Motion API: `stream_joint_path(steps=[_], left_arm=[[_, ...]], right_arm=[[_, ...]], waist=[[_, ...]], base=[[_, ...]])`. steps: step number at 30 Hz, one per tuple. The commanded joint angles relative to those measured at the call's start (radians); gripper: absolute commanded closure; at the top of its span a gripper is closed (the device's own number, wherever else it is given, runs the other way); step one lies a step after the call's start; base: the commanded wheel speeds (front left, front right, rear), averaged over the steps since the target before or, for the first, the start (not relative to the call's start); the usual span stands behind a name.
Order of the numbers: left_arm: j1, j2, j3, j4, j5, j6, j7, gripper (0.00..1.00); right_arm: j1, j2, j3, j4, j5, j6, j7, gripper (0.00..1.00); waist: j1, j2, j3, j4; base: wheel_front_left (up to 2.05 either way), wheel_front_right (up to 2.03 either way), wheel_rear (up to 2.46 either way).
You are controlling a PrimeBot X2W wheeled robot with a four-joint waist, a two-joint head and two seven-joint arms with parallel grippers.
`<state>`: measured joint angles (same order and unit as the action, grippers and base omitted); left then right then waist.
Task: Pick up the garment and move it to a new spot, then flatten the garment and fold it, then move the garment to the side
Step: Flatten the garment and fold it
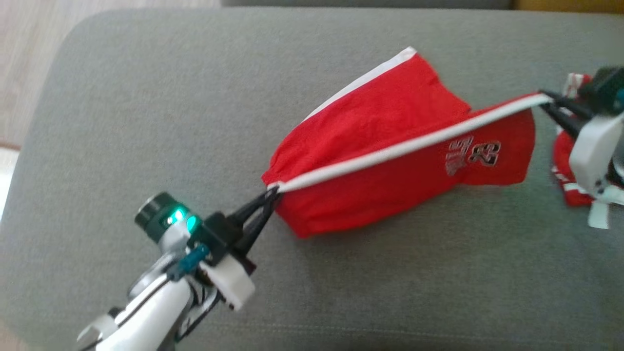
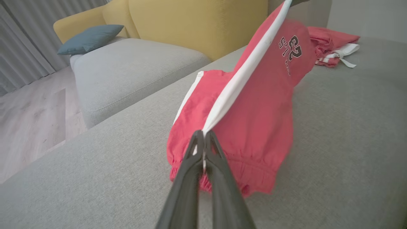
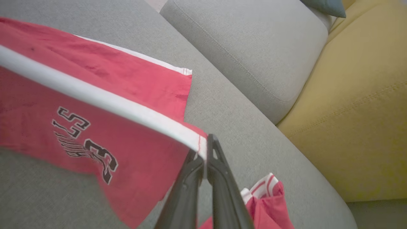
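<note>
Grey fabric sofa cushion (image 1: pixel 146 122) below; red fabric shorts w/ white side stripe (image 1: pixel 390 126) strung taut L-to-R btwn both arms, lower part draped on it. Left gripper (image 1: pixel 273 191) closed tight on waistband end, right gripper (image 1: pixel 545 100) pinching hem end.

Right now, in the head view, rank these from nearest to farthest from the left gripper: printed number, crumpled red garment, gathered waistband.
1. gathered waistband: left end of the shorts, at the left gripper's closed jaws.
2. printed number: toward the shorts' right end.
3. crumpled red garment: far right, beyond the shorts.
</note>
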<state>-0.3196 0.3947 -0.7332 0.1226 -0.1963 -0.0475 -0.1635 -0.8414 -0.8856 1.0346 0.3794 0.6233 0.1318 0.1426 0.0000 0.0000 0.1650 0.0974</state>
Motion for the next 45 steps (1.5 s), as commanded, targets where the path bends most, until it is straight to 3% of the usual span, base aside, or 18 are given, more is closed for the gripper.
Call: stream_joint_path(steps=[1, 20, 30, 31, 32, 33, 34, 45], left_arm=[[-0.07, 0.014, 0.054, 0.001, 0.0, 0.008, -0.014, 1.0], [-0.252, -0.073, 0.033, 0.173, 0.017, -0.013, -0.066, 1.0], [-0.329, -0.123, 0.013, 0.26, 0.027, -0.021, -0.089, 1.0], [-0.333, -0.127, 0.016, 0.267, 0.025, -0.019, -0.09, 0.98], [-0.337, -0.131, 0.018, 0.272, 0.025, -0.013, -0.092, 0.57], [-0.341, -0.134, 0.021, 0.276, 0.027, -0.007, -0.093, 0.08], [-0.343, -0.136, 0.022, 0.28, 0.028, -0.003, -0.094, 0.0], [-0.336, -0.117, 0.059, 0.286, 0.028, 0.03, -0.098, 0.0]], right_arm=[[-0.048, -0.025, 0.001, 0.02, -0.004, -0.001, 0.013, 1.0], [-0.399, 0.024, 0.214, 0.186, 0.005, -0.001, 0.025, 1.0], [-0.475, 0.048, 0.245, 0.251, -0.027, -0.001, 0.031, 1.0], [-0.477, 0.052, 0.245, 0.258, -0.031, -0.001, 0.029, 0.0], [-0.478, 0.056, 0.245, 0.271, -0.034, -0.001, 0.032, 0.0], [-0.476, 0.06, 0.245, 0.281, -0.043, -0.001, 0.035, 0.0], [-0.473, 0.066, 0.245, 0.287, -0.052, -0.001, 0.034, 0.0], [-0.458, 0.164, 0.206, 0.442, 0.05, -0.001, -0.116, 0.0]], waist=[[0.0, 0.0, 0.04, 0.036], [0.0, 0.0, 0.205, 0.16], [0.0, 0.0, 0.269, 0.197], [0.0, 0.0, 0.272, 0.198], [0.0, 0.0, 0.274, 0.198], [0.0, 0.0, 0.274, 0.198], [0.0, 0.0, 0.274, 0.196], [0.0, 0.0, 0.217, 0.142]], base=[[0.0, 0.0, 0.0], [0.0, 0.0, 0.0], [0.0, 0.0, 0.0], [0.0, 0.0, 0.0], [0.0, 0.0, 0.0], [0.0, 0.0, 0.0], [0.0, 0.0, 0.0], [0.0, 0.0, 0.0]])
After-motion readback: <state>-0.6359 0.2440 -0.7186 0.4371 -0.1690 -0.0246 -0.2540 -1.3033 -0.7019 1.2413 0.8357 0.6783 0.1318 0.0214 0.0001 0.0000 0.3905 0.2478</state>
